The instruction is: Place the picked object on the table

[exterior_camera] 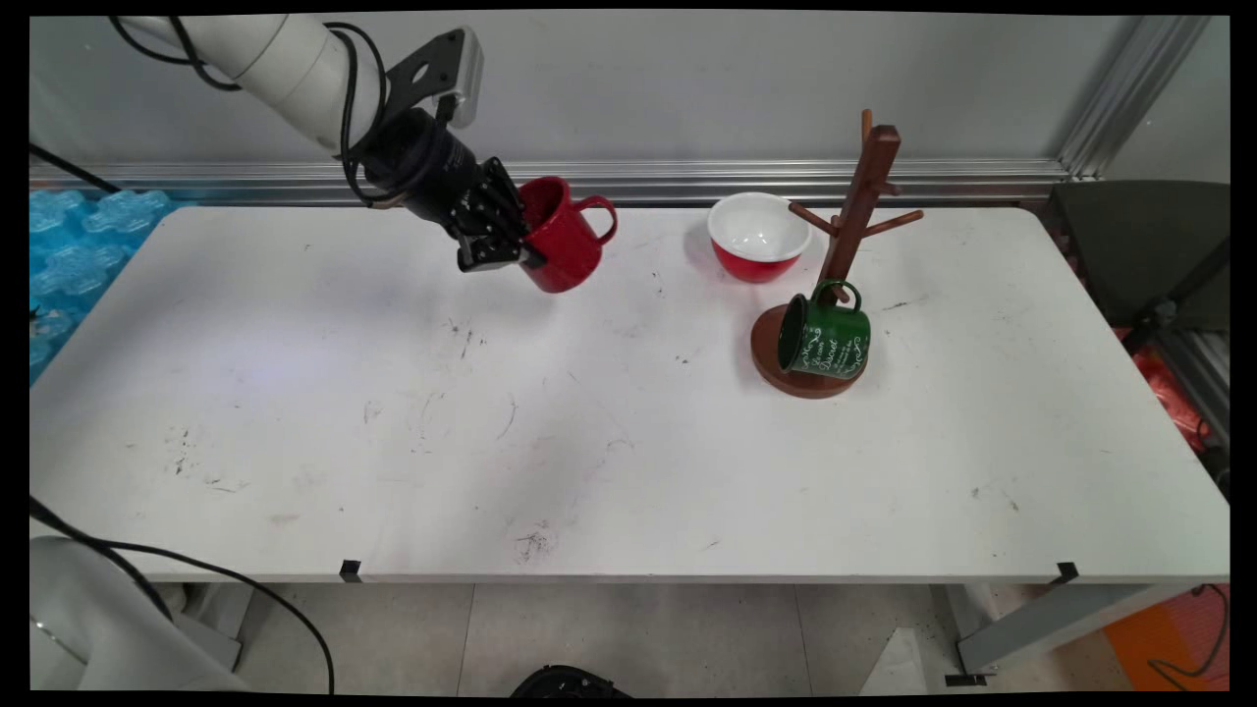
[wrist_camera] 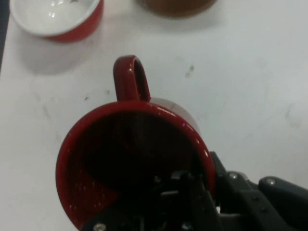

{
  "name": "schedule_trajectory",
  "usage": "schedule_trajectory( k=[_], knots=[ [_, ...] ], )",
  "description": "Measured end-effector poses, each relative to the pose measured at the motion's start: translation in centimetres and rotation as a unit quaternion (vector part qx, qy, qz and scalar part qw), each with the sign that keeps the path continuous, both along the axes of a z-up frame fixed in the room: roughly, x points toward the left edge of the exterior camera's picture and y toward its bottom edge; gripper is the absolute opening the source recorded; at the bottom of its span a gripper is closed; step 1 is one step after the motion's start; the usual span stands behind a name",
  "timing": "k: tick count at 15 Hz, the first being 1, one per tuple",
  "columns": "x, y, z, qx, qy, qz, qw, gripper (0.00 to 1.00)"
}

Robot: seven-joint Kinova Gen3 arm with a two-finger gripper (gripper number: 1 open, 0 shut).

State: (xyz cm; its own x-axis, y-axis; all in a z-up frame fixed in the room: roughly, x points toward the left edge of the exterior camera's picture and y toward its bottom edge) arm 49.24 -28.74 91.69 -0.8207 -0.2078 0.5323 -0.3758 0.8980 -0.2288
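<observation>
End effector: clamped on red mug's rim, one finger inside, so mug hangs tilted, upper centre-left, above table.
Handle: faces red bowl.
Green mug: hangs from rack, centre-right.

Two mugs on show: one red mug and one green mug. One bowl, red outside and white inside. One wooden mug tree standing on its round base. One white table carrying the lot. One black tool on the one arm. That makes five things besides the tool.
</observation>
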Motion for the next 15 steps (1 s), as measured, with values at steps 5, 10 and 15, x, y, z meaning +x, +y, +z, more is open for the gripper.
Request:
schedule_trajectory(
  k=[5,10,15],
  knots=[
    [0.8,-0.6,-0.8,-0.006,-0.047,-0.01,0.9988,0.0],
    [1.2,-1.2,-2.1,-0.006,-0.084,-0.02,0.9963,0.0],
    [1.2,-1.6,-3.7,-0.001,-0.107,-0.024,0.994,0.0]
  ],
)
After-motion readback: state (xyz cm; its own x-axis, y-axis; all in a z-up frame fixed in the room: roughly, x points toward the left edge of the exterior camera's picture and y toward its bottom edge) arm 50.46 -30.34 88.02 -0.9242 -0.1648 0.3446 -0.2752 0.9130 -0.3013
